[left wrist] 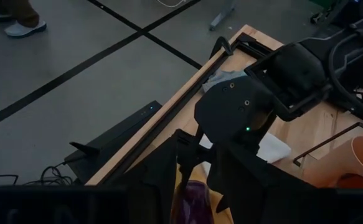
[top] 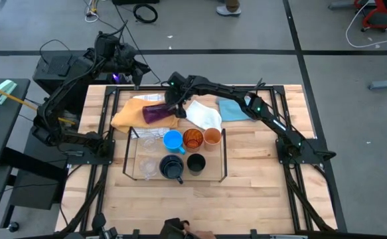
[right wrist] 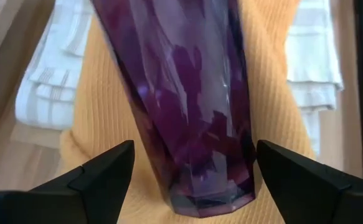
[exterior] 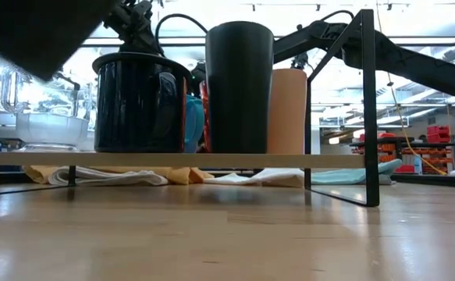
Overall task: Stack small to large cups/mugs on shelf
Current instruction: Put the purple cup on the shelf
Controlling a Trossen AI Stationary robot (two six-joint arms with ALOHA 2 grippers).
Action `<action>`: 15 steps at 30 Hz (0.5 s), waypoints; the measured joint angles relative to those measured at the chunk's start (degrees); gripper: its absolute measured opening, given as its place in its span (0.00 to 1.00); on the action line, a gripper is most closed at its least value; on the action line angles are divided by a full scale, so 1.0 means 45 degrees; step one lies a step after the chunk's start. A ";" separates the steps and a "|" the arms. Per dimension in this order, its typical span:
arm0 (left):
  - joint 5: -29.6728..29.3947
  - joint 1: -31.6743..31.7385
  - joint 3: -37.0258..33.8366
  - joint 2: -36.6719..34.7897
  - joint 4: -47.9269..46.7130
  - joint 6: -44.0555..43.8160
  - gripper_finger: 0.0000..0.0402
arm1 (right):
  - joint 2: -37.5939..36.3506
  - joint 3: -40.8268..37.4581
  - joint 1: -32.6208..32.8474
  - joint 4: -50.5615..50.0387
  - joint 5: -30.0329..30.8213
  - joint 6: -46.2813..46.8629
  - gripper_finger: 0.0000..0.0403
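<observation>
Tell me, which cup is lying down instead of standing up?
The purple tumbler. It lies on its side on the yellow cloth behind the shelf, between the right gripper's open fingers. The other cups stand upright on the shelf.

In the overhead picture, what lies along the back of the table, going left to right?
Yellow cloth → purple tumbler, lying on that cloth with the right pincer open at its end → white cloth → blue cloth.

Glossy purple tumbler (right wrist: 181, 106), ribbed yellow cloth (right wrist: 274, 93)
</observation>
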 joint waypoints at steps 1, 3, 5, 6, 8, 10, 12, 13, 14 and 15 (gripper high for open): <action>-0.0001 0.0000 0.0000 0.0000 0.0000 0.0000 0.31 | 0.0000 0.0001 0.0023 -0.0102 0.0017 -0.0086 0.85; -0.0001 0.0000 0.0000 0.0000 0.0003 0.0000 0.31 | 0.0000 0.0000 0.0050 -0.0185 0.0067 -0.0206 0.85; -0.0001 0.0000 0.0000 0.0000 0.0011 -0.0005 0.31 | 0.0000 0.0000 0.0060 -0.0268 0.0066 -0.0165 0.84; -0.0001 0.0000 0.0000 0.0000 0.0025 -0.0005 0.31 | 0.0000 0.0000 0.0060 -0.0325 0.0061 -0.0165 0.83; -0.0001 0.0000 0.0000 0.0000 0.0034 -0.0005 0.30 | 0.0000 0.0000 0.0063 -0.0393 0.0116 -0.0165 0.82; -0.0001 0.0000 0.0000 0.0000 0.0034 -0.0005 0.29 | 0.0000 0.0000 0.0098 -0.0406 0.0307 -0.0165 0.80; -0.0001 0.0000 0.0000 0.0000 0.0039 -0.0005 0.29 | 0.0000 0.0000 0.0138 -0.0406 0.0438 -0.0165 0.77; -0.0001 0.0000 0.0000 0.0000 0.0039 -0.0005 0.29 | 0.0000 0.0000 0.0147 -0.0411 0.0455 -0.0166 0.74; -0.0001 0.0000 0.0000 0.0000 0.0039 -0.0005 0.29 | 0.0000 0.0000 0.0152 -0.0411 0.0464 -0.0170 0.71; -0.0001 0.0000 0.0000 0.0000 0.0040 -0.0005 0.30 | 0.0000 0.0000 0.0160 -0.0411 0.0480 -0.0186 0.68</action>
